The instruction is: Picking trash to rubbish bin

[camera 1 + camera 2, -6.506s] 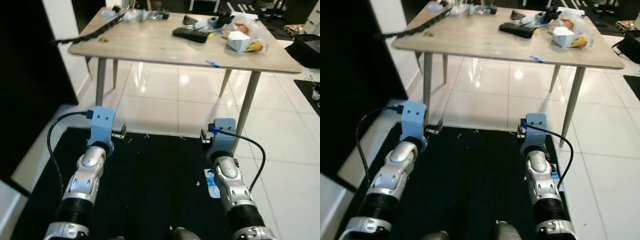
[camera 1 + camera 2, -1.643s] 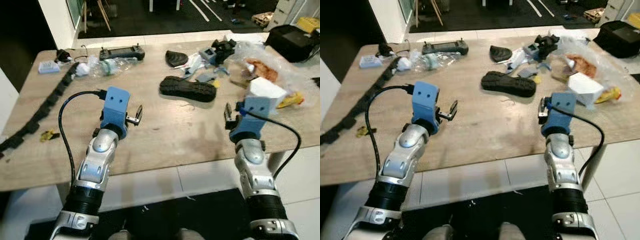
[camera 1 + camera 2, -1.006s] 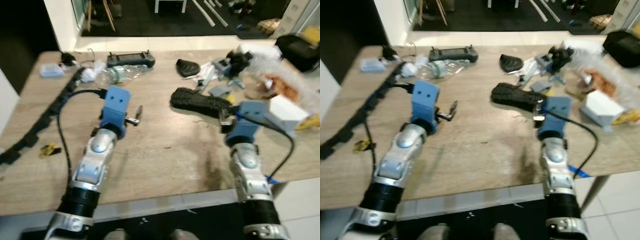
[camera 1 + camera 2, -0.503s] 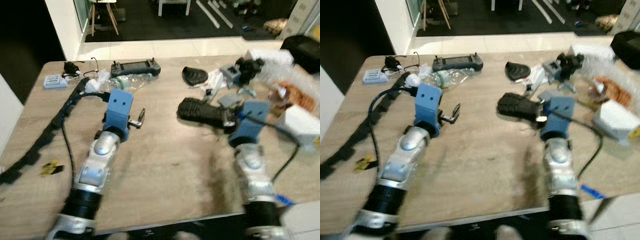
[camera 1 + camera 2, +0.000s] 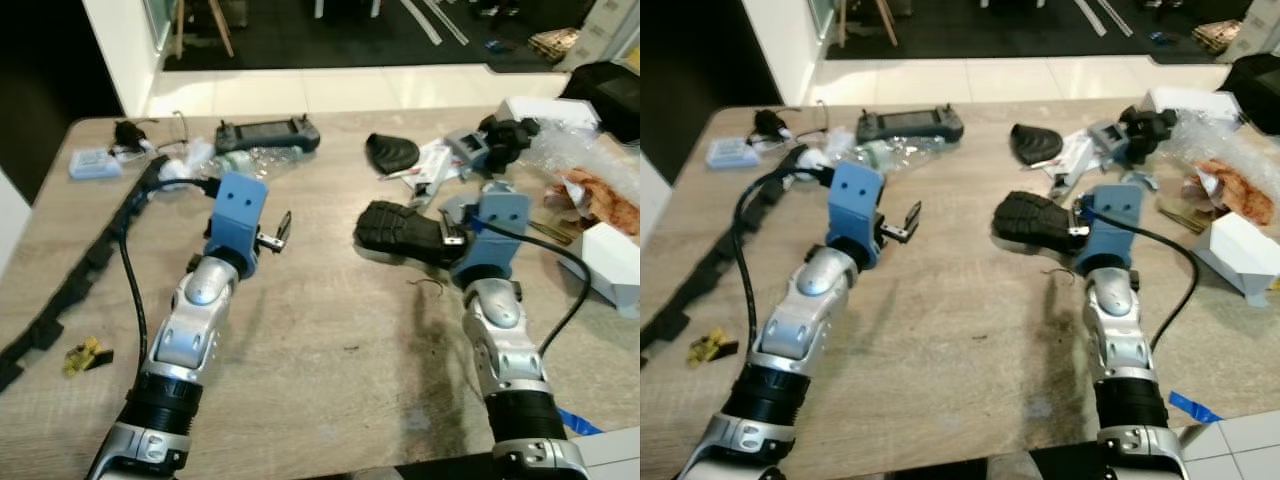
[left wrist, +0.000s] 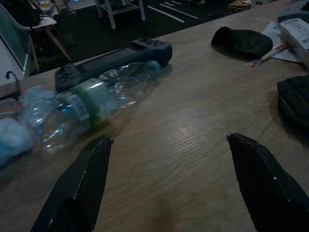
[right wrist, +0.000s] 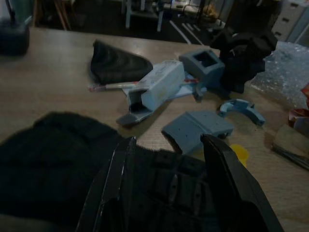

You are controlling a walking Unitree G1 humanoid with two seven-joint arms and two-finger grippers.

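Compared with half a second back the blur is gone and the whole view has slid a little, which is the camera moving; both arms are still stretched out over the wooden bench (image 5: 320, 370) in about the same pose. The left gripper (image 5: 280, 232) hovers above bare wood with its fingers spread wide, and the wrist view shows nothing between them. The crumpled clear plastic bottle (image 6: 87, 104), the obvious bit of trash here, lies on its side just ahead of that gripper, right up against the black handheld controller (image 5: 268, 134) at the far edge, with some white tissue (image 5: 178, 168) next to its base. The right gripper (image 5: 1077, 222) is now right at the flat black padded object (image 5: 400, 228) in the middle of the bench, and from its wrist camera the fingers (image 7: 227, 164) sit fairly narrow over that dark shape, though I can't tell if they actually touch it. Beyond it there's a black pouch (image 7: 116, 62), a pale blue box (image 7: 157, 87) and a few blue plastic parts (image 7: 198, 128). A black cable chain (image 5: 75, 275) runs down the robot's left side of the bench, with a small yellow scrap (image 5: 82, 355) near its end. Over on the right there's a white carton (image 5: 1240, 252) and a clear bag (image 5: 590, 170) with something orange inside.
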